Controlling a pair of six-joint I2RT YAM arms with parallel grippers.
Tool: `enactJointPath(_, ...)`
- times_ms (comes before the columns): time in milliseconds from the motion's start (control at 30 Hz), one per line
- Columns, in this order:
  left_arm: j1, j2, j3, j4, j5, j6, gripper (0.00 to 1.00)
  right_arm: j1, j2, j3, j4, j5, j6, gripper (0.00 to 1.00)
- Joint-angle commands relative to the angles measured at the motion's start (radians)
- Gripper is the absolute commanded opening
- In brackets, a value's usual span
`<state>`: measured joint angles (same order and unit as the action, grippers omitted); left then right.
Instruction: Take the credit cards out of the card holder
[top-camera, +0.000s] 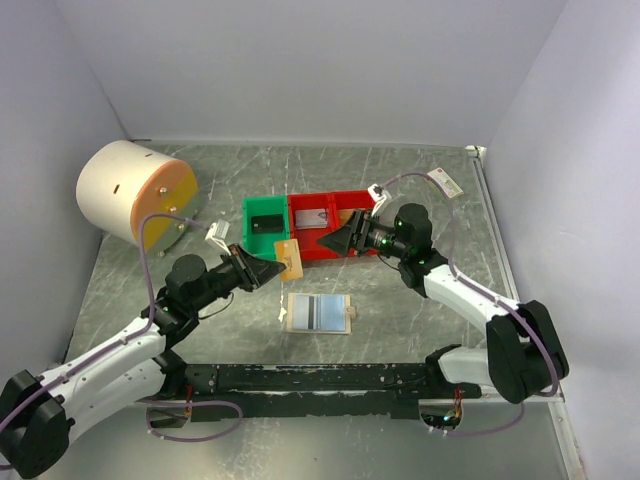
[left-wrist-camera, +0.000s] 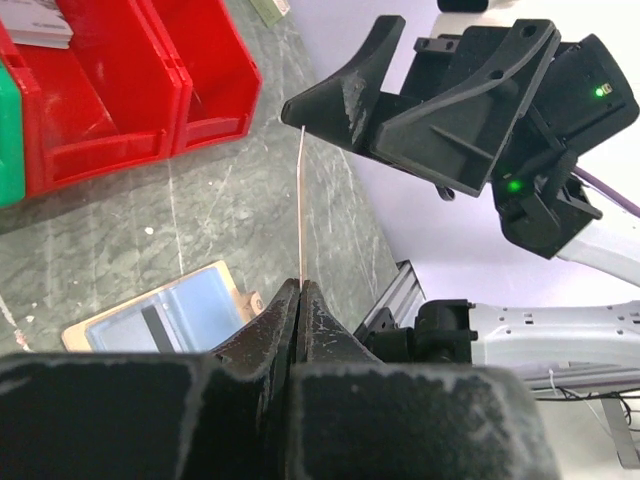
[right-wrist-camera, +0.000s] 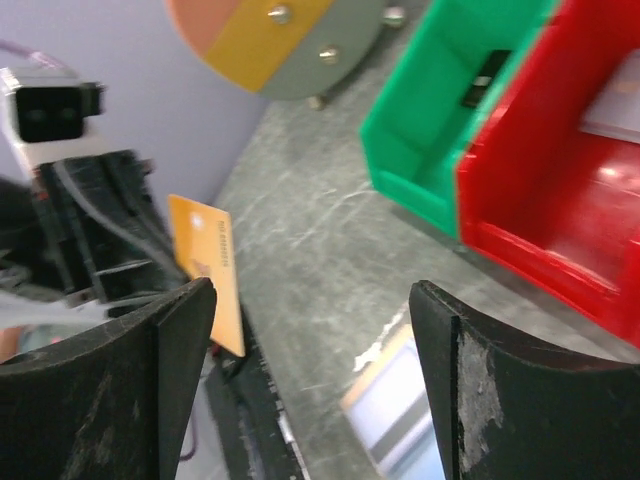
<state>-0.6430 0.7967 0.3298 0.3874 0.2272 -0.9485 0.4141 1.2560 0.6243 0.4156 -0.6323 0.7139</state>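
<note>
My left gripper (top-camera: 276, 268) is shut on a gold credit card (top-camera: 289, 258) and holds it upright above the table. In the left wrist view the gold credit card (left-wrist-camera: 300, 210) shows edge-on as a thin line rising from the closed fingertips (left-wrist-camera: 290, 305). My right gripper (top-camera: 328, 242) faces it from the right, open and holding nothing. In the right wrist view the gold credit card (right-wrist-camera: 205, 268) stands just beside its left finger (right-wrist-camera: 165, 380). The tan card holder (top-camera: 318, 313) lies open on the table below, blue-grey pockets up. A dark card (top-camera: 266, 223) lies in the green bin, a silver one (top-camera: 316, 216) in a red bin.
A green bin (top-camera: 250, 238) and two red bins (top-camera: 352, 200) stand side by side behind the grippers. A large cream drum with an orange face (top-camera: 135, 190) lies at the back left. A small white box (top-camera: 447, 184) sits at the back right. Walls close in the sides.
</note>
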Motion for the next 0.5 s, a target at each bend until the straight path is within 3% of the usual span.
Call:
enactJointPath(0,0.007,0.018,0.008,0.112,0.071,0.019,0.07,-0.002,0.052,-0.002,0.260,-0.226,0.148,0.75)
enactJointPath(267,0.006,0.023,-0.053,0.288,0.122,-0.059,0.07,0.024,0.138,0.002,0.408,-0.323,0.243,0.58)
enactJointPath(467,0.007,0.021,-0.108,0.379,0.127,-0.111,0.07,0.069,0.128,0.002,0.451,-0.366,0.254,0.56)
